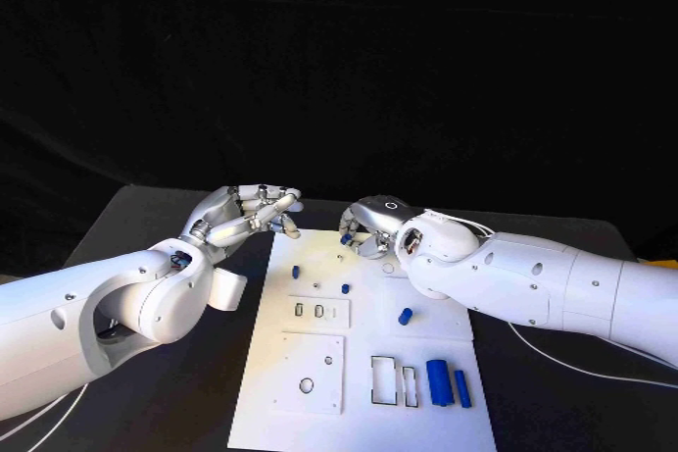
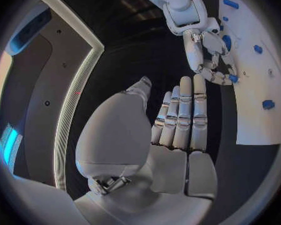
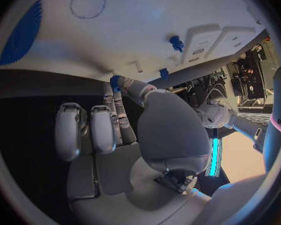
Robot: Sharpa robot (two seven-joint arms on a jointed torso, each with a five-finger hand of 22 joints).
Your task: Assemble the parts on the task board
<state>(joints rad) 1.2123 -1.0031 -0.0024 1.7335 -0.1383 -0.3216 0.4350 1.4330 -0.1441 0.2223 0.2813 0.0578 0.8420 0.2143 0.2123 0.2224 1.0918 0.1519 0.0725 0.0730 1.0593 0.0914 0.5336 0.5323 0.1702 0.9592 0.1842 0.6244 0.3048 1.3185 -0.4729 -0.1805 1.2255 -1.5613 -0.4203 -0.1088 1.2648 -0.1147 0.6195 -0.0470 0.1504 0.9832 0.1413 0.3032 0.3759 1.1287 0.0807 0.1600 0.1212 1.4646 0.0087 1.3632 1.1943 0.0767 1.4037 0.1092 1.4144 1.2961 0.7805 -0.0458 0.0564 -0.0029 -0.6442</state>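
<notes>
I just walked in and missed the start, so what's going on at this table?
A two-armed robot is putting small blue parts into a white task board on a black table. Its right hand is at the board's far edge, pinching a small blue part at its fingertips. The left hand hovers by the board's far left corner, holding nothing. Other blue pieces lie on the board, including two blue cylinders near its right side.

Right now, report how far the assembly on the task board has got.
Early stage. Seemingly done: one small blue peg stands upright in the task board. In hand: the right hand pinches a small blue part at its fingertips over the board's far end; the left hand holds nothing. Left: two short blue parts and two blue cylinders lie loose on the board, beside unfilled slots.
</notes>
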